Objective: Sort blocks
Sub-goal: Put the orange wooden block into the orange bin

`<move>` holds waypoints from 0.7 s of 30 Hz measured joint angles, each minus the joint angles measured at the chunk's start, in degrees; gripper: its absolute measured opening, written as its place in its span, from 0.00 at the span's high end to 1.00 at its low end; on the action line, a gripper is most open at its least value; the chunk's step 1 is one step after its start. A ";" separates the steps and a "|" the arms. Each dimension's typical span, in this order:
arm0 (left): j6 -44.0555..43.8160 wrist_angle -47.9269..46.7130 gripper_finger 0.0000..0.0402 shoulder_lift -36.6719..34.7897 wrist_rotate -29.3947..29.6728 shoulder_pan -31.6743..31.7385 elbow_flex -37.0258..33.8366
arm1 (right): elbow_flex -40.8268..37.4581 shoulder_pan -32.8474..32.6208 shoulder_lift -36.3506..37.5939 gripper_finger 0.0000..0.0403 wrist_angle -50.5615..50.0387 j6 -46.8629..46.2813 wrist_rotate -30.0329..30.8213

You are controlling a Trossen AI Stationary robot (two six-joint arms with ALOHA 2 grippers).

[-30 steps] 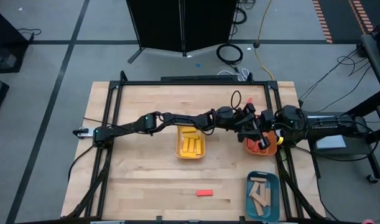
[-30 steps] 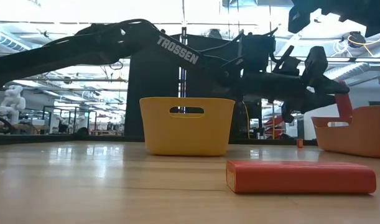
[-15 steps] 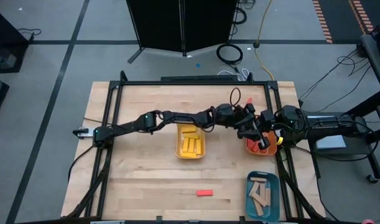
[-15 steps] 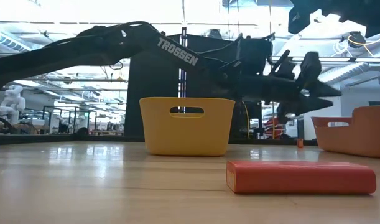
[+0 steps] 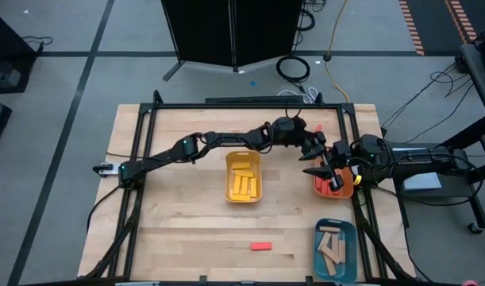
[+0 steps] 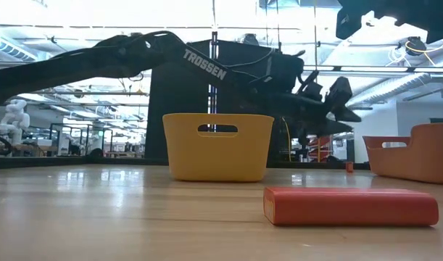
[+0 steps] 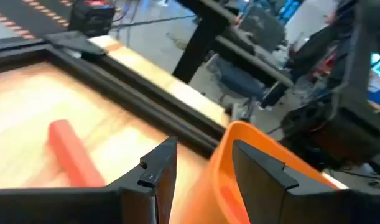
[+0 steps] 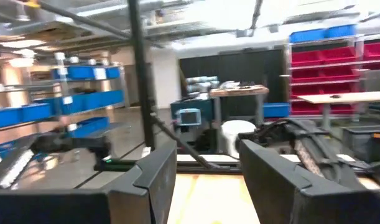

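My left gripper (image 5: 315, 138) (image 6: 346, 109) hangs open and empty by the far-left rim of the orange tray (image 5: 343, 191) (image 7: 239, 140), which holds red blocks (image 5: 331, 187). One red block (image 5: 261, 246) (image 6: 350, 206) lies flat on the table near its front edge. Another red block (image 7: 68, 152) (image 5: 316, 127) lies near the far edge, ahead of my left gripper (image 7: 199, 158). Yellow blocks (image 5: 242, 183) lie in the yellow tray (image 5: 229, 163) (image 6: 217, 145), and tan blocks (image 5: 331, 250) in the teal tray (image 5: 320, 230). My right gripper (image 8: 205, 158) waits open at the table's right edge.
A black frame (image 5: 250, 104) runs around the table top. The yellow tray stands at the table's middle, the other two in its right half. Bare wood (image 5: 178, 214) spreads over the left half and the front middle around the lone red block.
My left gripper has let go of the red block that it held over the orange tray; nothing shows between its fingers now. The arm has then swung toward the table's far edge, away from above the orange tray.
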State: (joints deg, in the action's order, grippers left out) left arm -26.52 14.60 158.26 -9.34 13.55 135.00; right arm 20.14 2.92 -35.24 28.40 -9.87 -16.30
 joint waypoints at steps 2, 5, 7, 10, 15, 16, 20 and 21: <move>-0.10 -1.57 0.63 -0.02 0.20 0.40 0.00 | 0.00 0.11 0.01 0.58 0.00 -0.52 3.59; -0.10 -5.27 0.63 -0.57 -3.51 0.99 -0.03 | 0.01 0.96 0.97 0.58 -0.95 -4.89 15.14; 0.51 -6.78 0.63 -1.53 -4.03 1.20 -0.04 | 1.21 1.94 2.05 0.58 -4.55 -5.89 19.57; 3.64 -10.67 0.63 -4.34 -3.73 1.56 -0.02 | 7.11 3.81 3.14 0.58 -15.92 -7.40 23.96; 7.82 -16.68 0.63 -8.76 -2.83 2.63 0.02 | 20.03 6.32 0.94 0.58 -35.11 -9.99 32.39; 8.87 -18.14 0.63 -9.63 -2.14 2.89 0.02 | 22.37 6.85 0.25 0.58 -38.33 -10.13 34.37; 12.62 -27.19 0.63 -13.20 -1.21 4.37 0.00 | 29.73 9.14 -2.40 0.58 -48.38 -10.91 41.46; 14.00 -29.72 0.63 -14.11 -1.18 4.94 0.02 | 30.99 9.89 -3.10 0.58 -50.34 -11.66 42.81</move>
State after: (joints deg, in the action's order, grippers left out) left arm -12.52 -15.11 144.14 -10.52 18.49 135.02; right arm 51.13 12.81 -38.34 -21.94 -21.53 26.51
